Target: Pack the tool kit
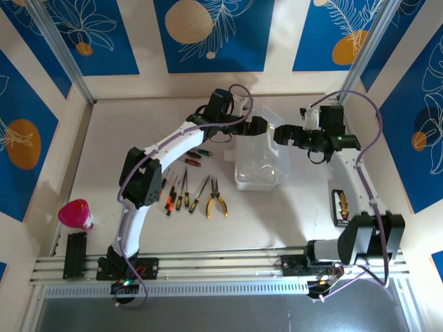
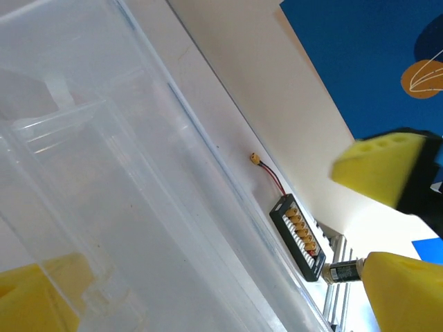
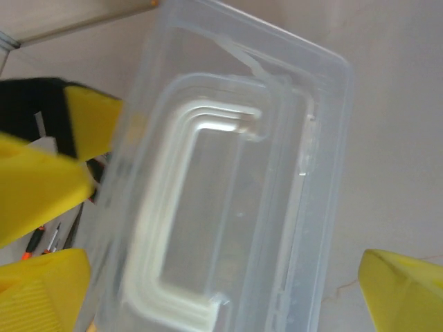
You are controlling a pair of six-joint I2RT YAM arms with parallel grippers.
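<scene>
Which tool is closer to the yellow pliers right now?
Left, narrowly. The left tool hovers over the far-left end of the clear case, the side facing the pliers; the right tool sits just beyond, over its far-right end.

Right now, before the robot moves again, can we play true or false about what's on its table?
1. The pliers are inside the clear case. False: they lie on the table, left of the case.
2. The pink cup stands near the table's left edge. True.
3. The right gripper is shut tight. False: it is open, with its fingers wide apart on either side of the case.
4. The left gripper is open. True.
5. The screwdrivers lie on the table beside the pliers. True.
</scene>
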